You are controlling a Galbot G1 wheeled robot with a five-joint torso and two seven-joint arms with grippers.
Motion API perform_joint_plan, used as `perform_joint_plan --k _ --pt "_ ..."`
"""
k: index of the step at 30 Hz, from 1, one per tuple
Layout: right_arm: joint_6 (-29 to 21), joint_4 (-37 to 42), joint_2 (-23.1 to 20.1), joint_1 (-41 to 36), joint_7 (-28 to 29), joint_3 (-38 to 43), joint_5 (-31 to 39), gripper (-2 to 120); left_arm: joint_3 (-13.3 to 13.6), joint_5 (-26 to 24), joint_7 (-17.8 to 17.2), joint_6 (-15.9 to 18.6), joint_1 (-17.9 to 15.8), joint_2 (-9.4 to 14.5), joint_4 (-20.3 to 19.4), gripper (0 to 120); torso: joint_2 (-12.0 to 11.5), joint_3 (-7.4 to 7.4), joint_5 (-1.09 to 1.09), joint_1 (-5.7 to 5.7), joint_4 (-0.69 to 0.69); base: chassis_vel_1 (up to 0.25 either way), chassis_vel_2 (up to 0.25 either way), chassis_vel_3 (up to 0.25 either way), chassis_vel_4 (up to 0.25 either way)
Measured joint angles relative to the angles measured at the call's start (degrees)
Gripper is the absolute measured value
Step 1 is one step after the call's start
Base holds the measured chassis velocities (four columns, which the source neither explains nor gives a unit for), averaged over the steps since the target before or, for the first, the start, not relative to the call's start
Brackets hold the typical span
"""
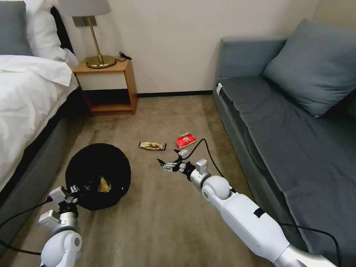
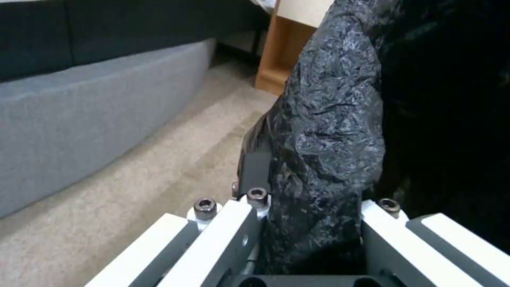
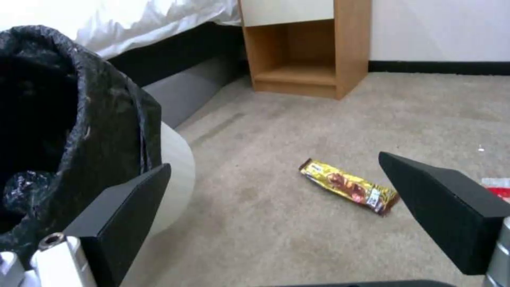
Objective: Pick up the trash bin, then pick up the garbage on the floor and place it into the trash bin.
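Observation:
The trash bin (image 1: 98,176), round and lined with a crinkly black bag, sits low at my left beside the bed; something tan (image 1: 104,184) lies inside it. My left gripper (image 1: 77,189) is shut on the bin's near rim, and the left wrist view shows the bag-covered rim (image 2: 324,151) pinched in that gripper (image 2: 313,207). My right gripper (image 1: 168,160) hovers open over the carpet, just short of the gold-brown bar wrapper (image 1: 152,145) and the red snack packet (image 1: 185,140). In the right wrist view the wrapper (image 3: 348,186) lies ahead between the spread fingers (image 3: 125,215), with the bin (image 3: 79,119) close beside them.
A bed (image 1: 26,92) with white sheets runs along the left. A wooden nightstand (image 1: 107,87) with a brass lamp (image 1: 97,40) stands at the far wall. A grey sofa (image 1: 289,129) lines the right side. Open carpet (image 1: 159,222) lies between them.

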Motion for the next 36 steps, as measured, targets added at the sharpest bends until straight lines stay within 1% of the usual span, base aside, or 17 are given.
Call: perform_joint_plan --k 19,36 --pt "0.6 -0.5 -0.2 -0.2 -0.5 0.0 -0.7 100 0.0 0.0 0.1 0.0 0.1 -0.1 0.1 3 0.0 0.00 0.00 0.00 0.00 -0.092 0.092 0.092 -0.091" --pt "0.8 -0.4 -0.6 -0.5 -0.7 0.1 -0.9 100 0.1 0.0 0.2 0.0 0.0 0.2 -0.1 3 0.0 0.00 0.00 0.00 0.00 -0.130 0.127 0.129 -0.128"
